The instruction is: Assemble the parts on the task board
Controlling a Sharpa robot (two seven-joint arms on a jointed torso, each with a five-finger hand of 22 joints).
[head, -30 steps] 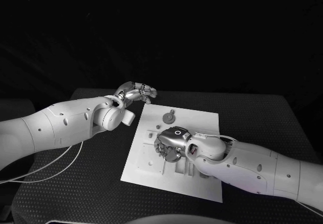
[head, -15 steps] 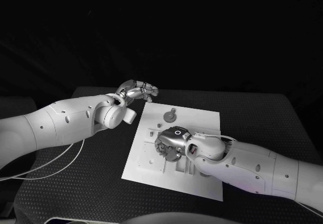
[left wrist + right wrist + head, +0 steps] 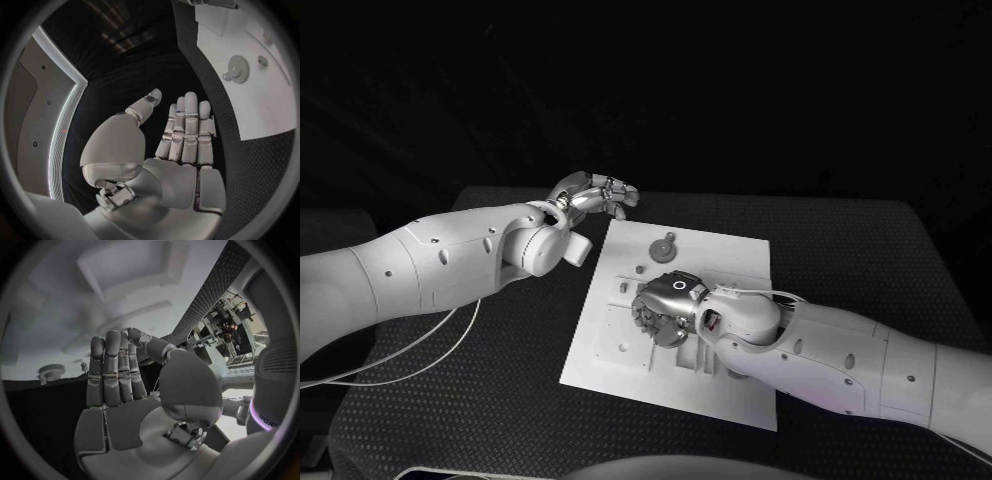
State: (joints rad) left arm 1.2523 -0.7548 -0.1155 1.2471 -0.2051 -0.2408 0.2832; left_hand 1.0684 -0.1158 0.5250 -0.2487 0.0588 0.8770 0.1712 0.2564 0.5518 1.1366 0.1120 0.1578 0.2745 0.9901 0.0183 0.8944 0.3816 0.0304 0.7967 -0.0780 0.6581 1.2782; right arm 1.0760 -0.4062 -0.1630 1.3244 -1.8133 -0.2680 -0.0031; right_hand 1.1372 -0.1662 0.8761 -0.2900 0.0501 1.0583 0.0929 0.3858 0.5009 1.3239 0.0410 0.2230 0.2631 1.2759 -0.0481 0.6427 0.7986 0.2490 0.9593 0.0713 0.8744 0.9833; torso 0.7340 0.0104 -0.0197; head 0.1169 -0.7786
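- On the black worktop (image 3: pixel 473 400) the white task board (image 3: pixel 733 262) lies in the same spot and at the same angle as in both earlier head pictures; nothing on it has visibly shifted.
- The left hand (image 3: pixel 593 196) has barely moved over the last second: it hangs just off the board's far left corner, over the worktop, touching nothing.
- The right hand (image 3: pixel 668 305) remains palm-down over the middle of the board, its fingers pointing down at the board's surface. From the head view I cannot tell whether the fingertips hold or press anything; the hand's back hides them.
- The left wrist view shows what the head view does not: the left hand (image 3: pixel 181 150) has its fingers straight and laid side by side, the thumb standing apart, and the palm is bare, so it holds nothing.
- The right wrist view likewise shows the right hand (image 3: pixel 122 390) with straight fingers close together, the thumb's tip meeting the index fingertip, nothing in the palm.
- That same view shows a toothed gear (image 3: pixel 51 371) standing on the board's surface (image 3: pixel 37 340) beyond the fingers, not touched by them.
- Count: one task board; two hands; one toothed gear (image 3: pixel 665 247) near the board's far edge, seen in all three views (image 3: pixel 237 65), with a small round piece (image 3: pixel 262 61) just beside it in the left wrist view. Other parts on the board are too small to count.
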